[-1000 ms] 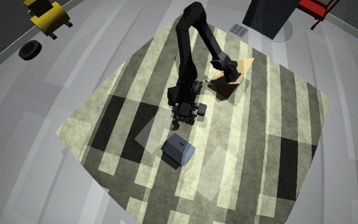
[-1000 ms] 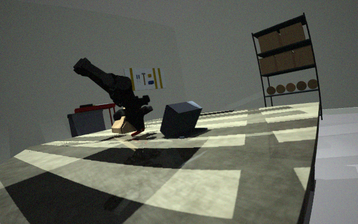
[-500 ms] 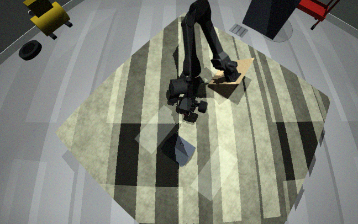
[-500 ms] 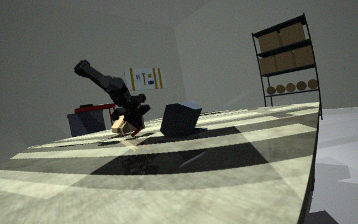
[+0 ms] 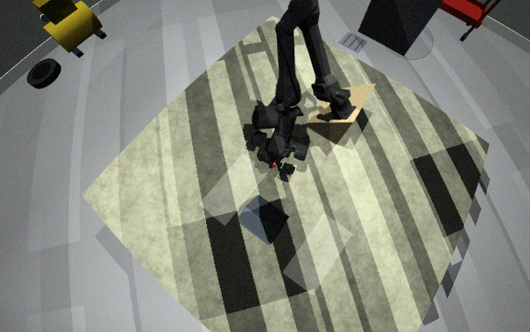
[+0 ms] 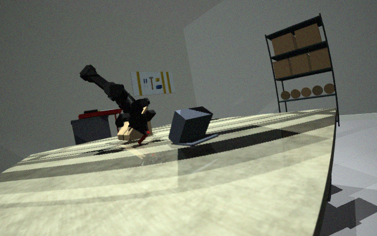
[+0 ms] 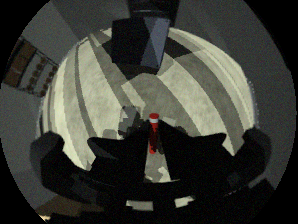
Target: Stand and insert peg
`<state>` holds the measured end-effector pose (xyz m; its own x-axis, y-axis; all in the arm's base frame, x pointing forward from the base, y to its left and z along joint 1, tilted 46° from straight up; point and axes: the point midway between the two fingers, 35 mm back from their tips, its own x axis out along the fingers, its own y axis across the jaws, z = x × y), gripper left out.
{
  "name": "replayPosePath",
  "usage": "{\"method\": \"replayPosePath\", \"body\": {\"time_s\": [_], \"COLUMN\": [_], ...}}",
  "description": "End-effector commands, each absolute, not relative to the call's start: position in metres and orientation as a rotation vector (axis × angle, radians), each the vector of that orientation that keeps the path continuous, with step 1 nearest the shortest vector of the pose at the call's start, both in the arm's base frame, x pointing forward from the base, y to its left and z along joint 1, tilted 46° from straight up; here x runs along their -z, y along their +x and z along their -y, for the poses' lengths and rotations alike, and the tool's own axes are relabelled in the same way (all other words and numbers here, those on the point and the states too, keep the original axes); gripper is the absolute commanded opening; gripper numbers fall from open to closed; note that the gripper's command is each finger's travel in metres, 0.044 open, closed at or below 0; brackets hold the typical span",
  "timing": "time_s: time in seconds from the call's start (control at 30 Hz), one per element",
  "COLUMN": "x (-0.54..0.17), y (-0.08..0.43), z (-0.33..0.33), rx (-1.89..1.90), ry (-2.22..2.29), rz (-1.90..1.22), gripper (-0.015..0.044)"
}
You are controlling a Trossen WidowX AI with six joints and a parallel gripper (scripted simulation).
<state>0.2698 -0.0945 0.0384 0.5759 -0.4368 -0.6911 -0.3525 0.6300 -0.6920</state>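
Note:
The red peg [image 5: 273, 164] [image 6: 142, 138] [image 7: 154, 131] is held in my gripper [image 5: 276, 162] [image 6: 145, 133] [image 7: 153, 121], which is shut on it. In the exterior view the peg leans, its upper end toward the panel and its lower end close to the table; whether it touches cannot be told. The white band shows at the far end in the wrist view, on the panel side. The blue-grey sloped panel [image 5: 267, 221] [image 6: 190, 127] [image 7: 136, 47] stands in front of the gripper, a short way off. Its face is in dark shadow and its hole cannot be made out.
A tan wooden block [image 5: 362, 96] [image 6: 130, 134] stands on the striped table [image 5: 139, 172] [image 6: 87, 200] by the arm's base. Strong shadows and light patches cross the tabletop. A shelf [image 6: 301, 55] with boxes stands beyond the table.

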Motion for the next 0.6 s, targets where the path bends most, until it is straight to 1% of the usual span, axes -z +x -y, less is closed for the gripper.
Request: {"method": "replayPosePath", "body": {"time_s": [0.0,0.57], "x": [-0.042,-0.047], "y": [0.268,0.257], "z": [0.094,0.094], "rx": [0.044,-0.025], "ry": [-0.931,-0.922], "rz": [-0.955,-0.819], "gripper": [0.0049,0.0049]}}
